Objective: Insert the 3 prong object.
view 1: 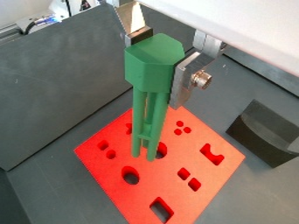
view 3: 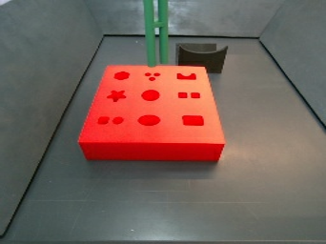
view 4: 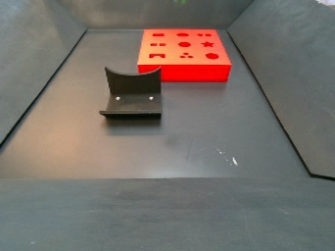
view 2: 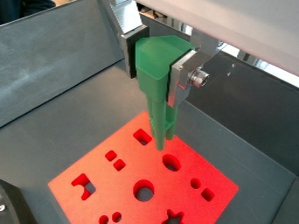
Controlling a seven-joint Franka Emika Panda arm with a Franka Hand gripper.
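Note:
My gripper is shut on the thick head of the bright green 3 prong object and holds it upright, rods pointing down; it shows in both wrist views. The silver fingers clamp the head from two sides. The rod tips hang over the flat red block with its shaped holes, close to a group of three small round holes, apart from the surface. In a side view the green rods come down over the red block's far edge; the gripper itself is out of that view.
The dark fixture with a curved notch stands on the floor beside the red block, and shows in other views too. Grey walls slope up around the floor.

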